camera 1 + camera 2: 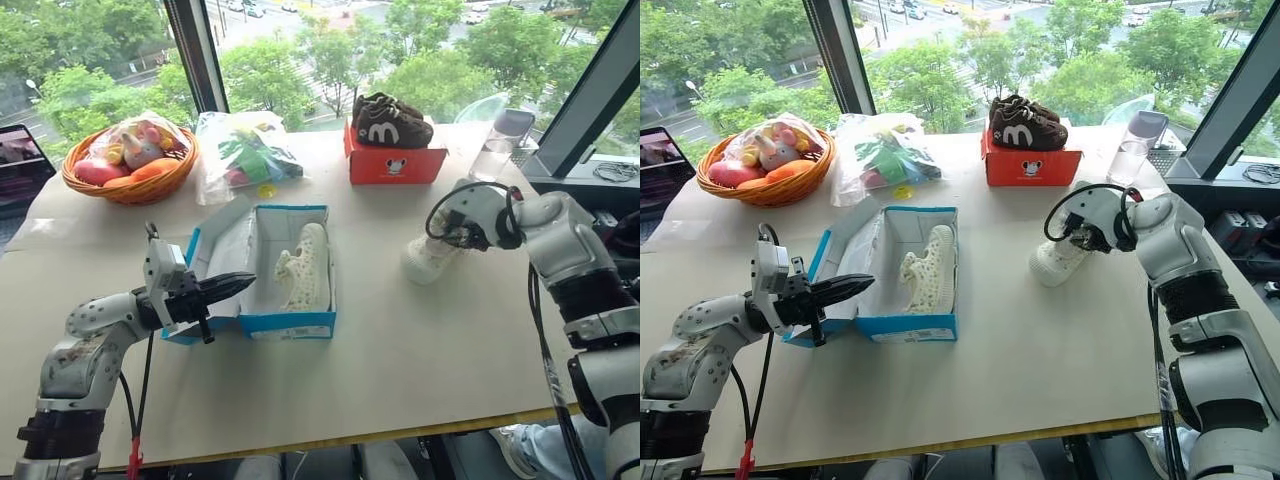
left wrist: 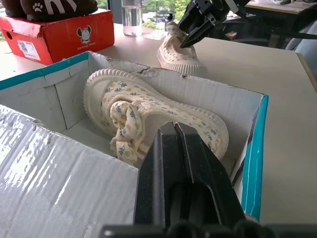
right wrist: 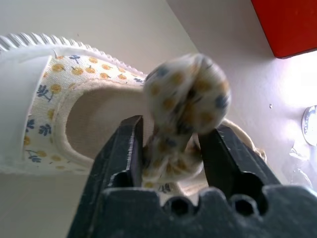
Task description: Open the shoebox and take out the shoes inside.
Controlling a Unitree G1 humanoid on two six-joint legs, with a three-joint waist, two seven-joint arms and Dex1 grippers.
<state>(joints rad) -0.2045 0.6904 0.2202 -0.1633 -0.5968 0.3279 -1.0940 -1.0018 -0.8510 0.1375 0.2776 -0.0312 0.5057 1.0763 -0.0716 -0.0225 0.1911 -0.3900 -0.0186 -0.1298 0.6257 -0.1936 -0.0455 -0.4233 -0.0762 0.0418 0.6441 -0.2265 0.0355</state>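
Table [image 1: 400, 370]: pale top, near edge running across the bottom of the head views; broad bare surface in front of and to the right of the box, and between the box and the loose shoe.

Shoebox [image 1: 300, 325]: blue-walled, white inside, open, left of table centre. Its lid [image 1: 215, 262] stands tipped up on the left side. Its near wall hides the lower inside of the box in the head views.

Shoe in box [image 1: 305, 265]: cream, printed, lying on its side against the right wall; sole towards the far wall in the left wrist view.

Second shoe [image 1: 1052, 262]: out on the table, well right of the box, sole down. Its upper is partly covered by the right gripper.

Left gripper [image 1: 235, 287]: fingers pressed together, empty, level, tips over the inside of the box.

Right gripper [image 3: 171, 153]: fingers closed on the second shoe's fabric bow [image 3: 185, 106].

Far edge, along the window: basket [image 1: 130, 185] of toys, clear bag [image 1: 245, 150] of items, red-orange box [image 1: 395, 160] carrying dark brown shoes [image 1: 390, 122], clear bottle [image 1: 498, 142]. A dark screen [image 1: 20, 160] is cut off at the left edge.
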